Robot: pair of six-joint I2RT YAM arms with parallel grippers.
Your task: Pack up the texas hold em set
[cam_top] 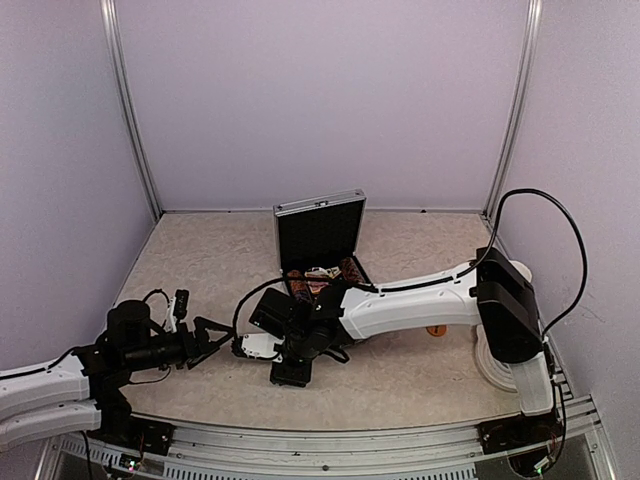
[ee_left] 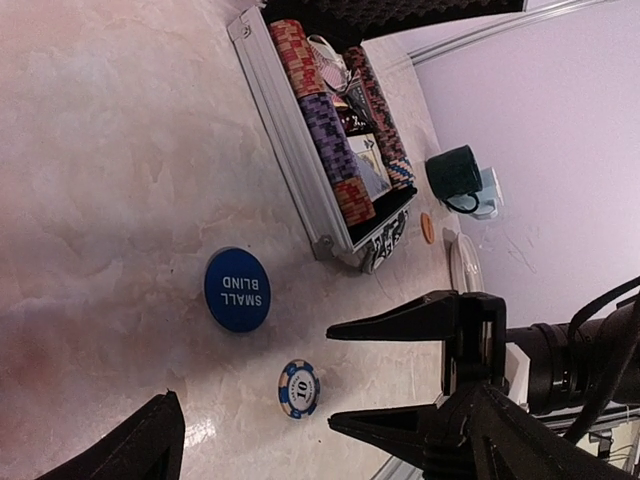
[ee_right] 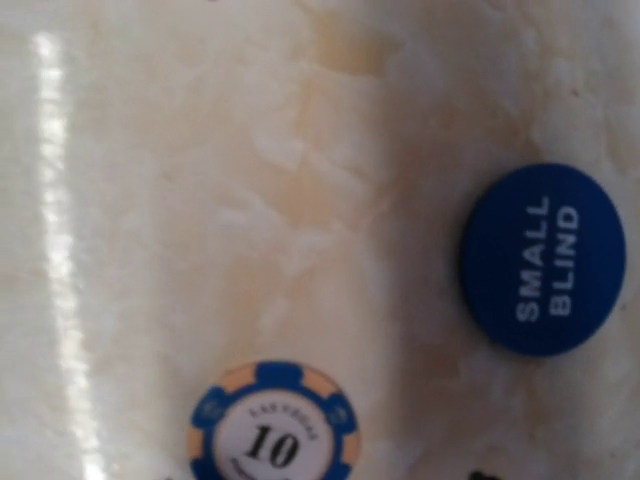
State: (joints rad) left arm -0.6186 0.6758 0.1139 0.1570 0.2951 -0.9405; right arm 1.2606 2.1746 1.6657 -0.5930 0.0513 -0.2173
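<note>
A blue ten chip [ee_left: 299, 388] lies flat on the table [ee_left: 100, 150], just off the tips of the right gripper [ee_left: 332, 378], whose jaws stand apart, holding nothing. A blue small blind button [ee_left: 237, 290] lies nearby, between the chip and the open silver case [ee_left: 285, 140]. The left gripper [cam_top: 222, 340] is spread wide, empty.

White shells on both, the right arm [cam_top: 410, 303] and the left arm [cam_top: 40, 388], with chunky black joint blocks between the links. A thin black cable [cam_top: 565, 225] loops off the right one. Fingers [ee_left: 400, 325] are matt black, tapering to sharp points.
</note>
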